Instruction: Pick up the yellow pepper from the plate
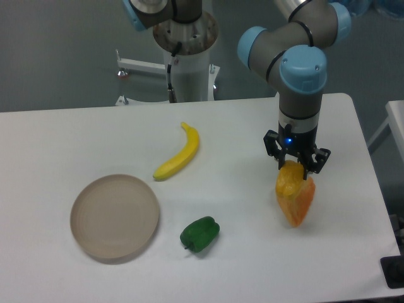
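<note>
The yellow pepper [289,179] is at the right of the table, not on the plate, with its top between the fingers of my gripper [296,166]. The gripper points down at a slight tilt and its fingers press on the pepper's two sides, so it looks shut on it. The pepper overlaps an orange wedge-shaped piece [299,205] just below and right of it; I cannot tell if they touch. The round beige plate [113,216] lies at the front left with nothing on it, far from the gripper.
A yellow banana [178,154] lies mid-table, left of the gripper. A green pepper [200,233] lies front centre, right of the plate. The arm's base column [188,57] stands at the back edge. The table's right edge is near the gripper.
</note>
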`<act>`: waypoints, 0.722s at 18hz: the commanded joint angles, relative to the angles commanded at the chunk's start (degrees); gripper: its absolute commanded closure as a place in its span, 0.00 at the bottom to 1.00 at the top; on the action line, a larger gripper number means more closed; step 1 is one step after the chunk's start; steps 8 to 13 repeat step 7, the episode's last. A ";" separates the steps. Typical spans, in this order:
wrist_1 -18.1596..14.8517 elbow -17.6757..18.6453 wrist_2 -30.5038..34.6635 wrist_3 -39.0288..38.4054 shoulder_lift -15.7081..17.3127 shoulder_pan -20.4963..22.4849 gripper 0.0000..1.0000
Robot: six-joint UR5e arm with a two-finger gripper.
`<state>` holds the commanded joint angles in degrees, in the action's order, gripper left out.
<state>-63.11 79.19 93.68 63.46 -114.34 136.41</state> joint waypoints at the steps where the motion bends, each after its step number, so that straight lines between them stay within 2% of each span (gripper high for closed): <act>1: -0.09 -0.18 0.10 -0.09 -0.09 0.00 0.48; 13: -0.09 -0.62 0.10 -0.09 -0.36 0.00 0.48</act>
